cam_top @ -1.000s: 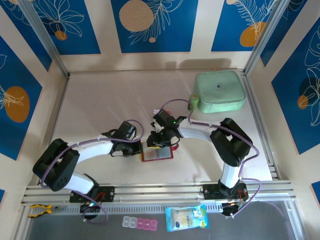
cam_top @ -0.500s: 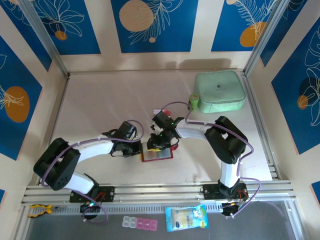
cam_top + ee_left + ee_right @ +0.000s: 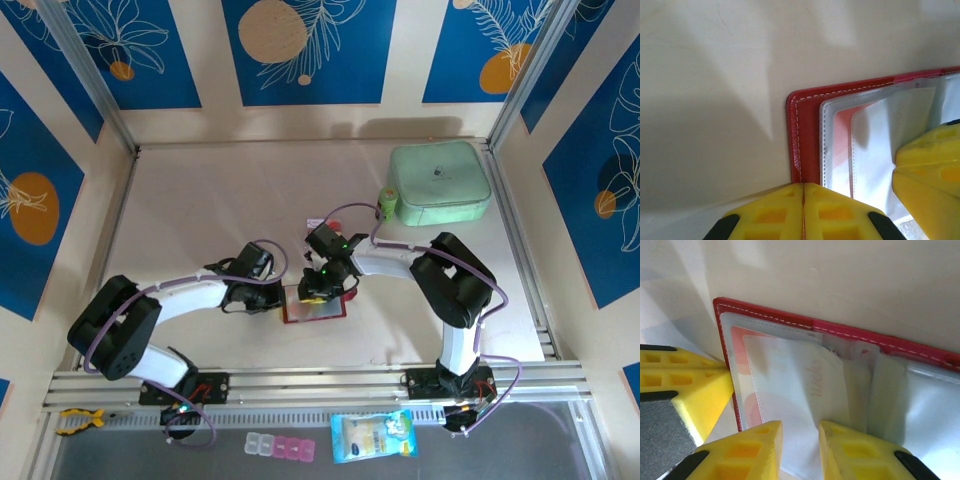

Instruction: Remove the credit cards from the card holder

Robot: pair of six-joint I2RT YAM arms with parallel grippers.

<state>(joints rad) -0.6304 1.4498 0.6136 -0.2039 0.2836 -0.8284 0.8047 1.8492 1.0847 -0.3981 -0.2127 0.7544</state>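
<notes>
**Card holder open, cards in sleeves**

Credit cards (image 3: 812,382) sit inside the pale clear sleeves of the card holder (image 3: 318,309). The holder lies open and flat toward the middle of the table's (image 3: 200,200) near edge. At least 1 red-and-white card shows through the plastic.

Cards judged light, thin, stiff, slick. Sleeves look soft and clingy, likely to lift with a card. Best hold: an exposed card edge at the sleeve mouth.

Left gripper (image 3: 803,189): jaws pressed together, tips on the holder's left border, seemingly pinning it.

Right gripper (image 3: 799,440): narrow gap, astride a sleeve leaf. Cannot tell whether it pinches anything.

Mint-green case (image 3: 440,183): far right corner, well apart.
</notes>
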